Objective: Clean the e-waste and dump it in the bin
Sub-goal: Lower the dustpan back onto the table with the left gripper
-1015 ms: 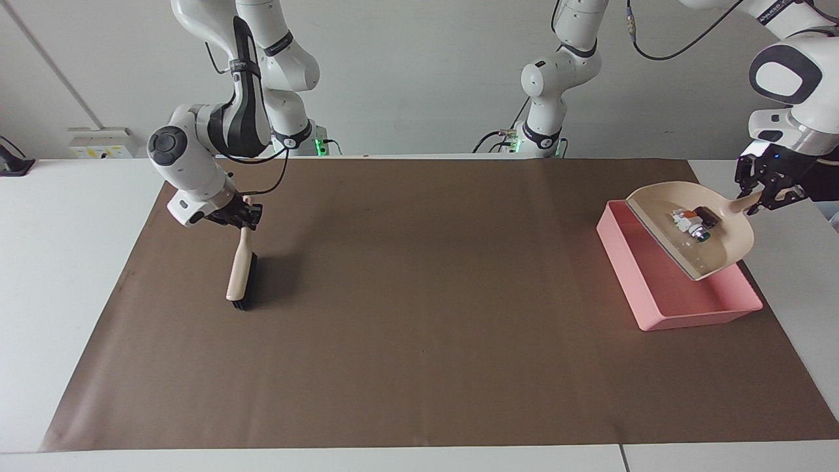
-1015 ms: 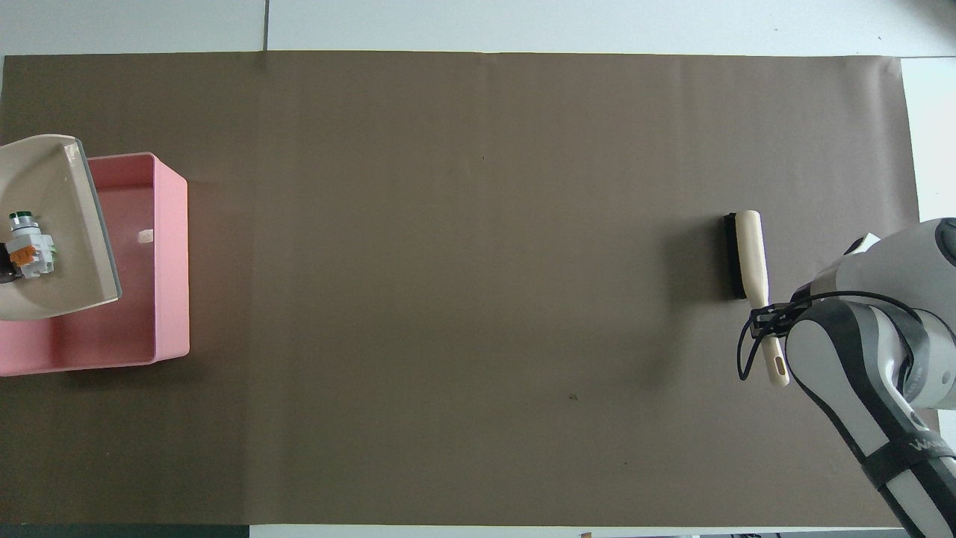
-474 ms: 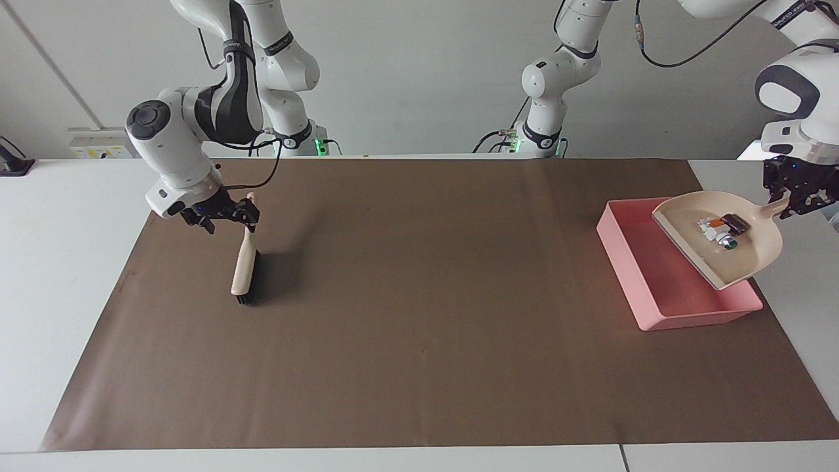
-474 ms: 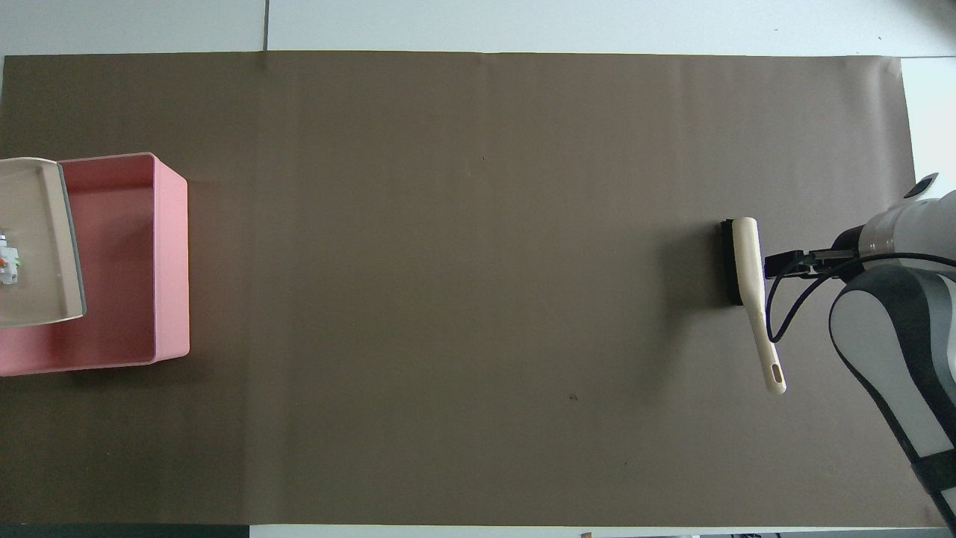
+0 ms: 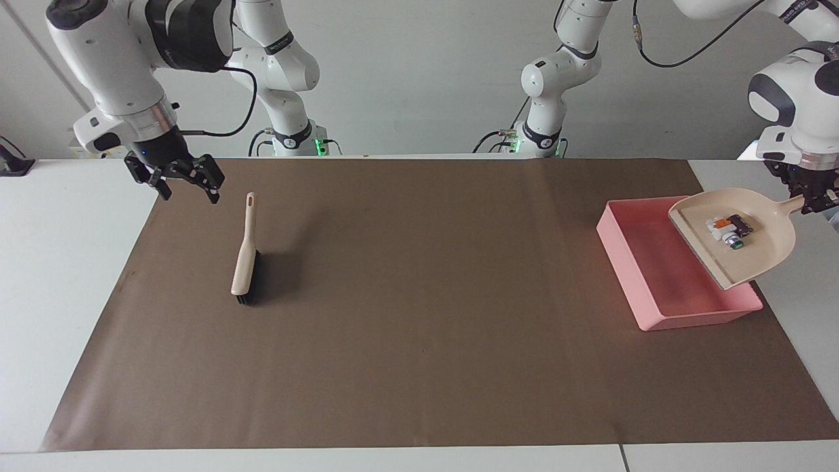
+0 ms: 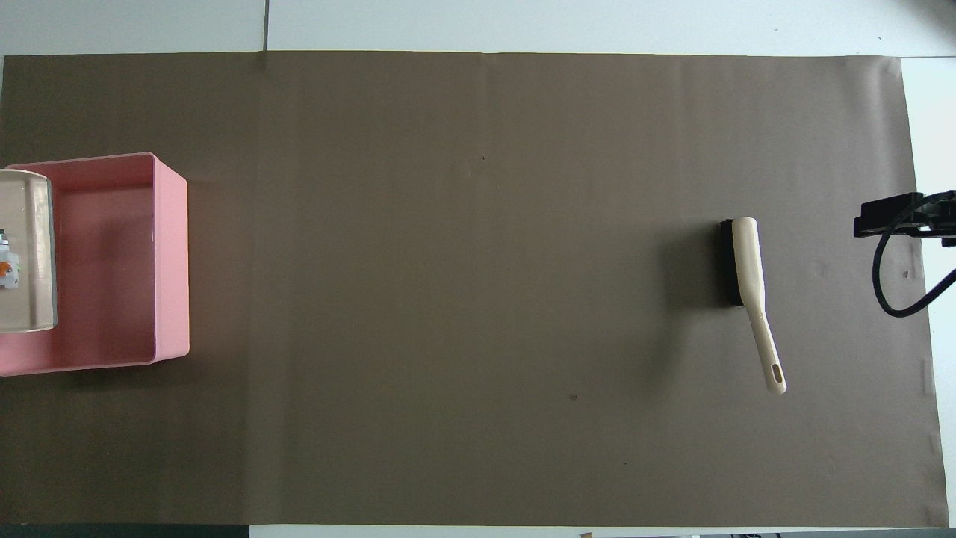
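Left gripper clenched on handle of cream plastic dustpan, e-waste inside, over shallow pink plastic bin. Right gripper fingers released, over brown mat edge; cream-handled black-bristled brush lies free.

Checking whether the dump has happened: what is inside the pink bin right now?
The visible floor of the bin looks bare. The e-waste still sits in the dustpan, held by the left claw, which covers part of the bin.
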{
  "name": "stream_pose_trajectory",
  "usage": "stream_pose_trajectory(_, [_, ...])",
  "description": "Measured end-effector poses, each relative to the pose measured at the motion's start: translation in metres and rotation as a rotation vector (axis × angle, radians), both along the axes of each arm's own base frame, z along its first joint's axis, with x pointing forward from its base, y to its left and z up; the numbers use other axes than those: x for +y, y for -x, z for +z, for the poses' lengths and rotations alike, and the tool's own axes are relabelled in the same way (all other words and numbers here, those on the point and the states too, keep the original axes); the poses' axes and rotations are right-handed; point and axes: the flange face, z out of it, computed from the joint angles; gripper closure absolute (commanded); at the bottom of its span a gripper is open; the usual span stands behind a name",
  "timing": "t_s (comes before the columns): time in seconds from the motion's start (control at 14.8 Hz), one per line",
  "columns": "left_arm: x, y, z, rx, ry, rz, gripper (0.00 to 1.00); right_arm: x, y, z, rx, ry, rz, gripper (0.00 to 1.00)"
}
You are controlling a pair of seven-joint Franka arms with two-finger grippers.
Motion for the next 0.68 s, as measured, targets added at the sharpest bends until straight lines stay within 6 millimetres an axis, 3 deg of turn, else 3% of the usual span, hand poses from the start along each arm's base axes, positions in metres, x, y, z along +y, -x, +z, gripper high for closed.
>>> stream_pose_trajectory(0.14, [-0.012,-0.006,0.002,0.012,-0.079,-0.027,1.0,-0.001,0.01,0.039,0.008,0.004,-0.023,0.0])
stream_pose_trajectory(0.27, [-0.029,-0.011,0.004,0.028,-0.16,-0.037,1.0,-0.003,0.019,0.064,0.032,0.0,-0.034,0.0])
stream_pose_trajectory(0.54, [-0.071,-0.018,0.008,0.038,-0.307,-0.011,1.0,-0.004,0.011,0.051,0.078,-0.01,-0.081,0.0])
stream_pose_trajectory(0.68, [-0.081,-0.019,0.011,0.037,-0.358,-0.011,1.0,0.001,0.007,0.045,0.089,-0.012,-0.08,0.0])
